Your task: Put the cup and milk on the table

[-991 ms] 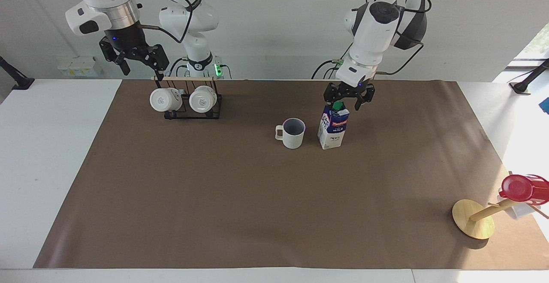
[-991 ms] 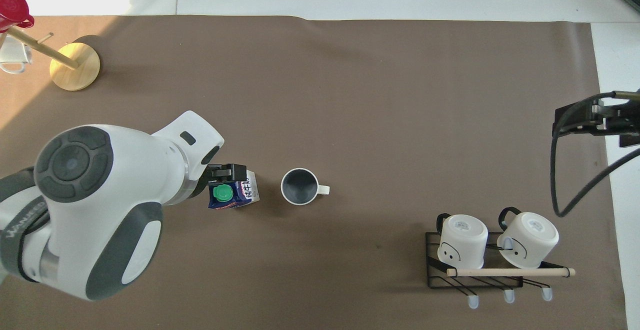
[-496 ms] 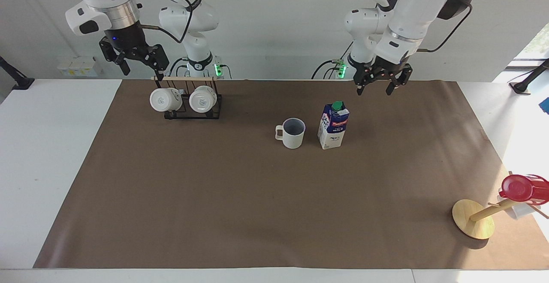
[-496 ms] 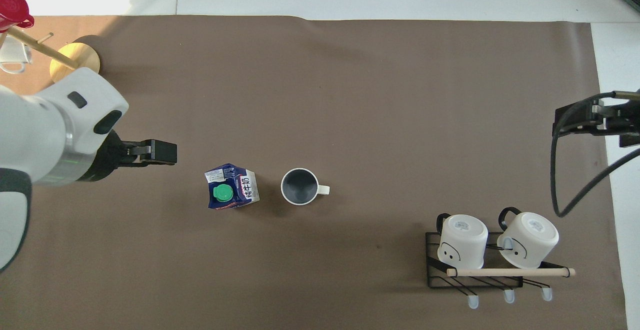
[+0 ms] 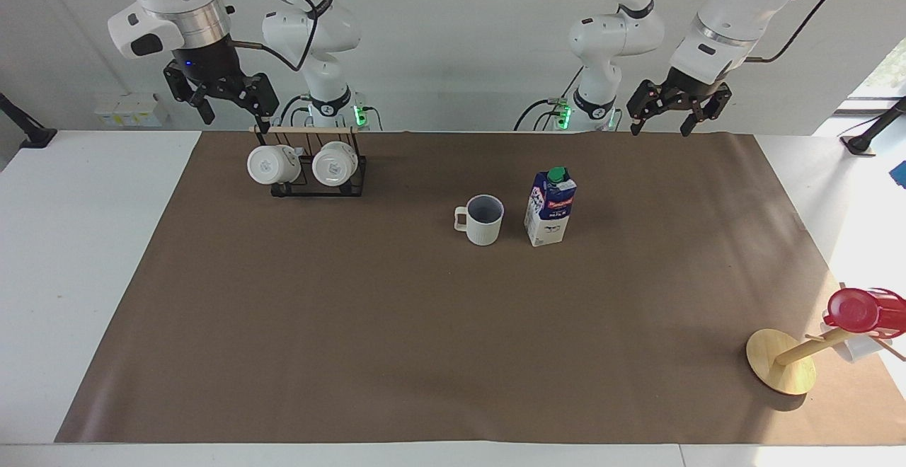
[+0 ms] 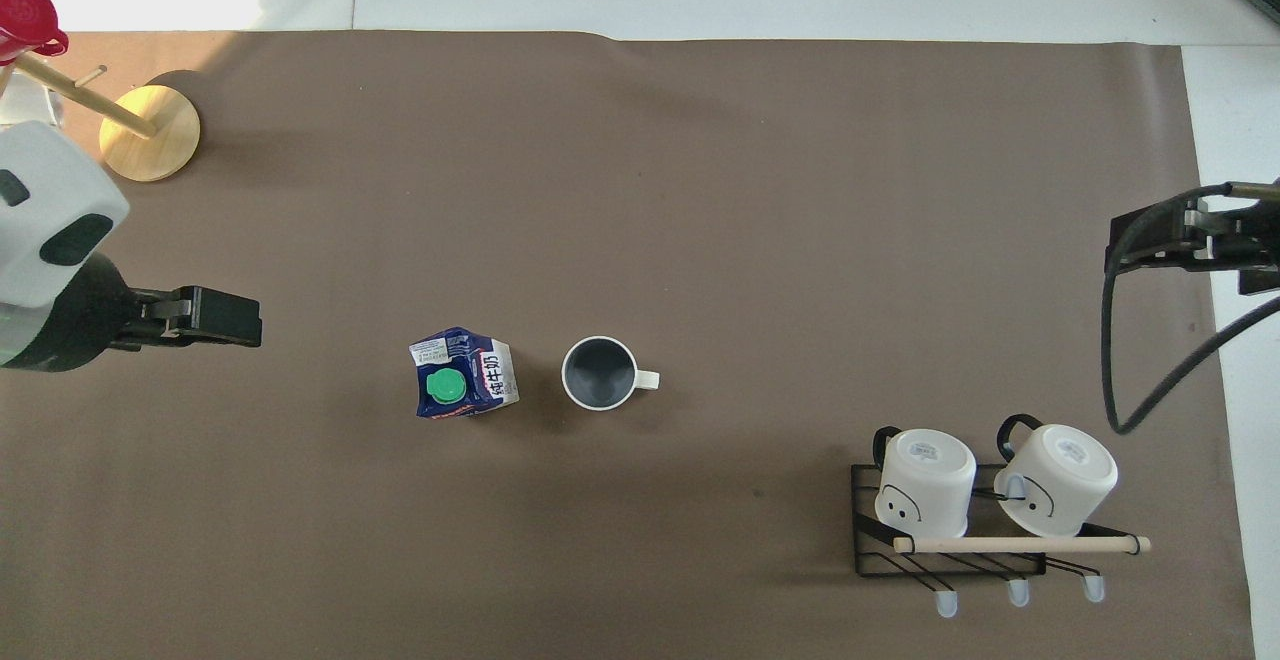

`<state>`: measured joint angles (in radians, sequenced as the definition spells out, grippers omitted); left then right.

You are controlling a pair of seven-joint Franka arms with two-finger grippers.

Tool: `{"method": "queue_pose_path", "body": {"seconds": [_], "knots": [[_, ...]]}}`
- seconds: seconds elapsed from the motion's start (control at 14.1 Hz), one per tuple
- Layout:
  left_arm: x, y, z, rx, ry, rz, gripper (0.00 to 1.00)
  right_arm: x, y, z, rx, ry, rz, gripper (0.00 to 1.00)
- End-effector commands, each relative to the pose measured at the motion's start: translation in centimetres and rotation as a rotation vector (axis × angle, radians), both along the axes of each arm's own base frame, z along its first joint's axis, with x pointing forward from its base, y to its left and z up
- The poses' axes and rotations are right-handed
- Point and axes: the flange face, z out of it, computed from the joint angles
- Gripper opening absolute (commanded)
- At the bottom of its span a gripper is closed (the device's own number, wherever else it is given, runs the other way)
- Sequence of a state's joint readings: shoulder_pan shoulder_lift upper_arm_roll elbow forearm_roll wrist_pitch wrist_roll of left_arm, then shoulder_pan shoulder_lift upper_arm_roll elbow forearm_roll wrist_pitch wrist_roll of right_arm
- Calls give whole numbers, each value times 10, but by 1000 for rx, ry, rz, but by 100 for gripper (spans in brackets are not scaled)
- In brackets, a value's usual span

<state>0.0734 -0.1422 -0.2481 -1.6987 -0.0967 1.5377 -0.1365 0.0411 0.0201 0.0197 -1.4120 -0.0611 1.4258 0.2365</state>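
A wide white worktop [image 5: 85,255] carries a large brown mat [image 5: 396,354] that covers most of its surface. Near the middle of the mat the cup [image 5: 481,220] stands upright, off-white with a dark inside, its handle pointing toward the right arm's end. Just beside it, toward the left arm's end and not touching, the milk [image 5: 551,206] carton stands upright with its green cap on top. Open mat lies all around the pair — the broad stretch farther from the robots is bare.

The left hand [image 5: 663,112] hangs in the air over the mat, toward the left arm's end, fingers spread and holding nothing, well apart from the milk. The right hand [image 5: 225,102] waits high up, farther from the robots than a black wire rack [image 5: 318,182] at the right arm's end, fingers also spread and empty. Two white mugs [image 5: 304,164] rest upside down on that rack beside a wooden rod, close to the mat's edge nearest the robots.

At the corner of the mat farthest from the robots on the left arm's end, a round wooden stand [image 5: 780,361] is upright with a red cup [image 5: 858,310] on its peg — right by the mat's edge.
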Motion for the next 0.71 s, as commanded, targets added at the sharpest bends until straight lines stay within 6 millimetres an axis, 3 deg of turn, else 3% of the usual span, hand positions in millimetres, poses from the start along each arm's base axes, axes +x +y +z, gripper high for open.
{"method": "queue_pose_path", "body": {"seconds": [0.0, 0.28, 0.64], "knots": [[-3, 16, 10, 16, 27, -26, 100, -7, -4, 1, 11, 3, 16, 100], [-2, 33, 9, 13, 35, -48, 100, -7, -9, 1, 11, 6, 8, 100], [-2, 39, 8, 13, 46, -61, 100, -6, -9, 1, 11, 5, 10, 100]]}}
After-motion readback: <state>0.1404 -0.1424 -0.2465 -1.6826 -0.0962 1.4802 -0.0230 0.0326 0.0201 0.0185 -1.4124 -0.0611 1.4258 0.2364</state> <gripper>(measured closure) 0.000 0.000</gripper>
